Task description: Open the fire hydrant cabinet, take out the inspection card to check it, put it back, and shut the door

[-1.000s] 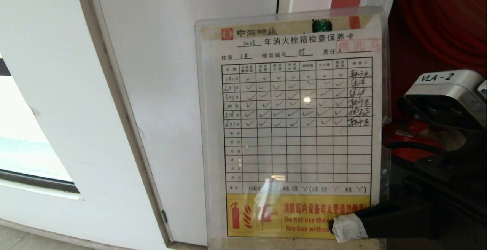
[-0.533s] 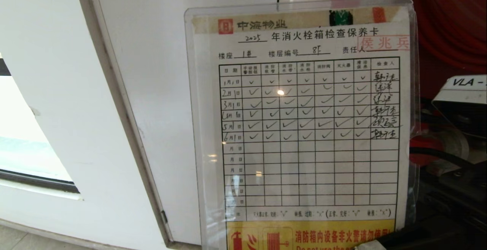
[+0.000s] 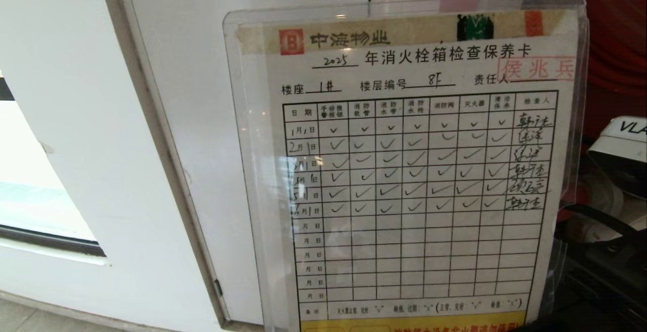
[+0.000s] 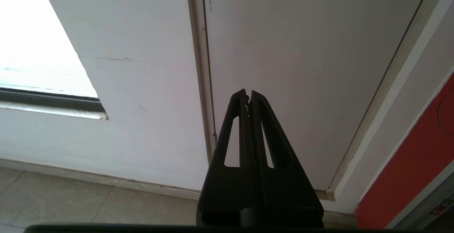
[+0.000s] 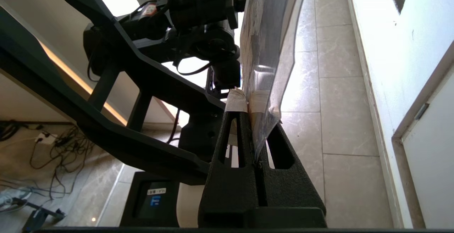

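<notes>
Card point(image 3: 404, 170) in a clear glossy sleeve stands upright before the head camera, pinched at its bottom edge by the right gripper point(image 5: 248, 101). It looks light, fairly stiff and slippery; a corner grip suits. Left gripper point(image 4: 248, 94) idles, fingers pressed together.

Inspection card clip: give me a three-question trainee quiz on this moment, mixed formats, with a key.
1. True or false: the right gripper is shut on the inspection card.
2. Multiple choice: how many dated rows of the card carry check marks? A) three B) six C) ten
3. Fill in: the left gripper is shut and holds ____; it points at the white panel.

Key: 1 true; 2 B; 3 nothing
</notes>
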Available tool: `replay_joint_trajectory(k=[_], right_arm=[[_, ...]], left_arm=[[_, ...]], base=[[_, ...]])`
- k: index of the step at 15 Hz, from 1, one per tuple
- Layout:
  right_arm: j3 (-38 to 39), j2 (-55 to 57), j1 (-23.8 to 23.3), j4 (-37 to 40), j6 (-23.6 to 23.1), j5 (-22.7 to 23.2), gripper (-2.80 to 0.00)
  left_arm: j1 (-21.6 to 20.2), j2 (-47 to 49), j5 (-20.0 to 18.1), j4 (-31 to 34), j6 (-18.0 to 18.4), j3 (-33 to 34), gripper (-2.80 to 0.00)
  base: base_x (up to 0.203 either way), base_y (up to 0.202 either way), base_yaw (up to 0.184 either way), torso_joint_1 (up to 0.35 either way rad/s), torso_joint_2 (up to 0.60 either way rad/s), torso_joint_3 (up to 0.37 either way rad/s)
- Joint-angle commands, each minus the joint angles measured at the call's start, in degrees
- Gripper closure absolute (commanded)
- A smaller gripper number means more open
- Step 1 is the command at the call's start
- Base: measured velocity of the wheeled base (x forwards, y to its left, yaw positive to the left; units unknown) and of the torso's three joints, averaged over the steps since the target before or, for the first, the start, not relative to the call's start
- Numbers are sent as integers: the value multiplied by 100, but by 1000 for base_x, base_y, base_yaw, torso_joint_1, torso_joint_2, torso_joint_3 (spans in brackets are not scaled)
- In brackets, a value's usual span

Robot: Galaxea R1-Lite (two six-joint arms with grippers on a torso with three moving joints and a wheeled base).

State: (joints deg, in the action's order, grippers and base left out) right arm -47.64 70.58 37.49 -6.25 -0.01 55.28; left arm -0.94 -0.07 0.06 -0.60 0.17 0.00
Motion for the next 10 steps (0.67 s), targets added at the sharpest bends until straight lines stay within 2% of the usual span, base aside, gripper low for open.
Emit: replay_joint_trajectory(k=[1,10], right_arm=[[1,-1,4,-7,-17,-2,0],[10,32,4,1,-17,-79,0]], left_arm=[[-3,7,3,-2,0,26,0],[-3,1,3,-2,0,26,0]], base=[[0,0,0,0,0,0],[0,0,0,0,0,0]])
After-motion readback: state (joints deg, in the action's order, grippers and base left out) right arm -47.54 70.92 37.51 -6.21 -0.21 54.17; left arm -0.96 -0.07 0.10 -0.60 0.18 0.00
